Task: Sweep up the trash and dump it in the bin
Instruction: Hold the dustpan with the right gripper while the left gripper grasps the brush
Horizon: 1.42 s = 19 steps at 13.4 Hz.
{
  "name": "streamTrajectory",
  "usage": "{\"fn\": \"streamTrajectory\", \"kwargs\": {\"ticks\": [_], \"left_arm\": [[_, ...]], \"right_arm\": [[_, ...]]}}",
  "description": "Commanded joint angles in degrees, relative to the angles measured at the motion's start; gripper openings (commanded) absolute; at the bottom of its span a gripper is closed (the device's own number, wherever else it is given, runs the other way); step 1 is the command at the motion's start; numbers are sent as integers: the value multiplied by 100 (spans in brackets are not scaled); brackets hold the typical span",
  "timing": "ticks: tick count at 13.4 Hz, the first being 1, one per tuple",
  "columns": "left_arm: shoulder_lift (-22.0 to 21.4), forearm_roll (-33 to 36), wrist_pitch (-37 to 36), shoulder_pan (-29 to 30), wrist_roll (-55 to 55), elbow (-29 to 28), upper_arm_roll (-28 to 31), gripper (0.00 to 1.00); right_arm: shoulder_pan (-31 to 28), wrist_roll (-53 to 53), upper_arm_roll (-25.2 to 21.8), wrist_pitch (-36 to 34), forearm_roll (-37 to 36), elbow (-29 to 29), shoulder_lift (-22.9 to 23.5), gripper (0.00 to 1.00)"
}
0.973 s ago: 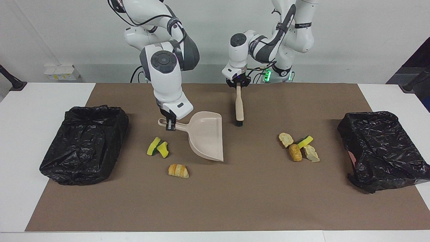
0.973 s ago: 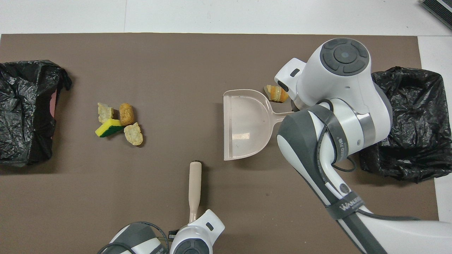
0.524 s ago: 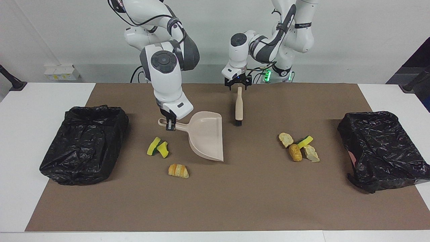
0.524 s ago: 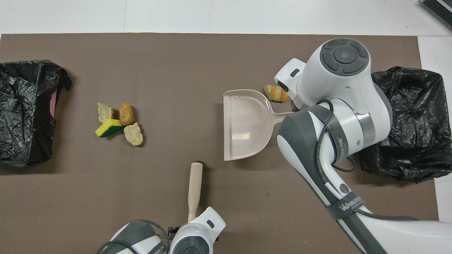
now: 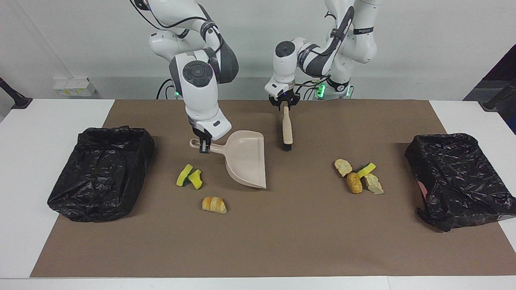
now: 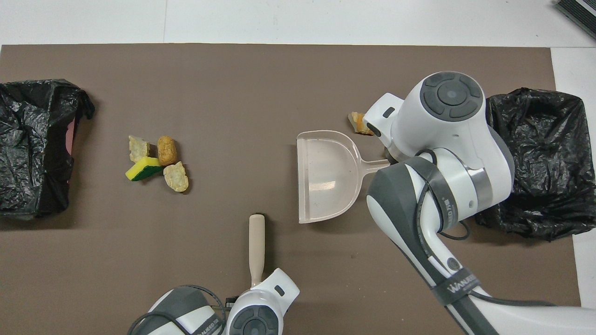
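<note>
A band (image 6: 455,284) bearing the lettering "WANJEED" is wrapped around the right arm (image 6: 437,251) in the overhead view. Other text can be partly read on the left arm's band.

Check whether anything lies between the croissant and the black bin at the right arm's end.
Nothing visible: only bare mat lies between the croissant and the black bin. The squash wedges sit nearer to the robots, off that path.

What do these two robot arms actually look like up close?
Both arms are glossy white, rounded segments with dark grey joints and round grey end caps. Thin black cables loop along them, and grey bands carry lettering. The left gripper and right gripper are small, black and two-fingered. A green light glows at one base.
</note>
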Motion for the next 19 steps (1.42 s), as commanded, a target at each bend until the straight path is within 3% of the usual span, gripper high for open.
{"fn": "streamTrajectory", "kwargs": {"ticks": [1, 6, 7, 8, 9, 17, 19], "left_arm": [[46, 32, -67, 186, 65, 88, -28, 0], [46, 32, -67, 186, 65, 80, -36, 0], [46, 32, -58, 186, 56, 88, -28, 22], [46, 32, -67, 186, 56, 80, -28, 87], [46, 32, -67, 195, 56, 80, -28, 100], [90, 120, -67, 327, 302, 229, -28, 99], [116, 120, -75, 344, 311, 264, -28, 6]], "right_arm": [[106, 320, 11, 418, 79, -467, -218, 0], [115, 330, 11, 418, 88, -476, -218, 0], [115, 321, 11, 418, 88, -476, -218, 0], [115, 330, 11, 418, 79, -476, -218, 0], [115, 321, 11, 409, 88, -476, -218, 0], [132, 400, 11, 638, 79, -722, -227, 0], [132, 409, 11, 647, 79, -722, -218, 0]]}}
